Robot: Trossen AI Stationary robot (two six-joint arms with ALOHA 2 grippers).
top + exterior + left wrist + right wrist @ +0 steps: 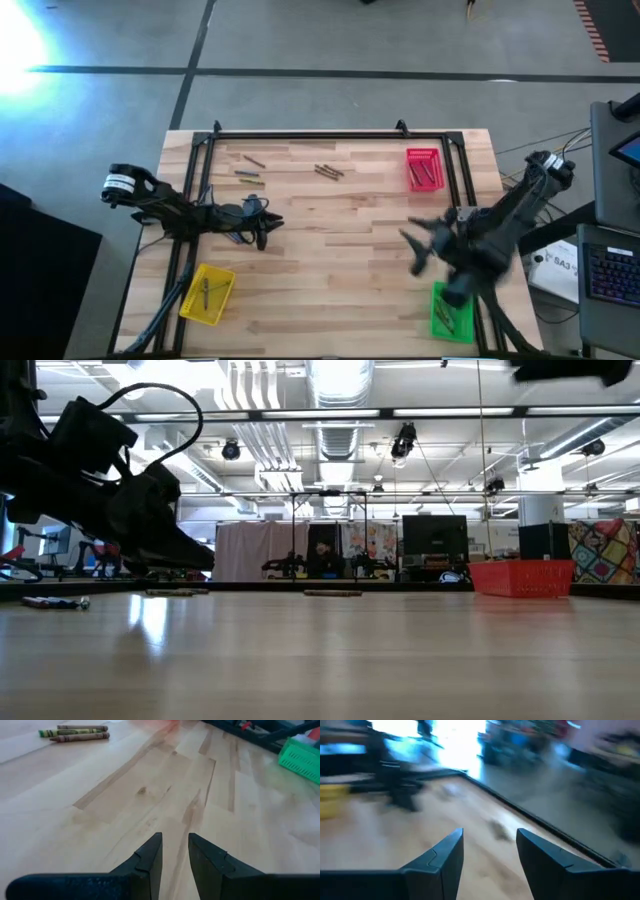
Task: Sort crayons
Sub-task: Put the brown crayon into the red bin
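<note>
1. Where the yellow tray [207,294] sits at the table's [330,270] near left corner with a crayon or two in it, the left gripper [268,226] hangs just beyond it toward the table's middle, its fingers [150,857] a narrow slit apart and holding nothing.
2. Loose crayons [250,168] lie on the far side of the table from the yellow tray, well apart from the left gripper; a second small bunch [329,171] lies further right, seen from the left wrist as a green and two brown sticks [75,732].
3. The wrappers' print is too small to read.
4. Farthest across from the yellow tray, the red tray [424,168] holds several crayons, and the green tray [448,312] at the near right corner holds a few more.
5. Between those two trays the right gripper [418,248] hovers, blurred, fingers [445,857] spread apart and empty.
6. A black frame [300,136] edges the table's far side.
</note>
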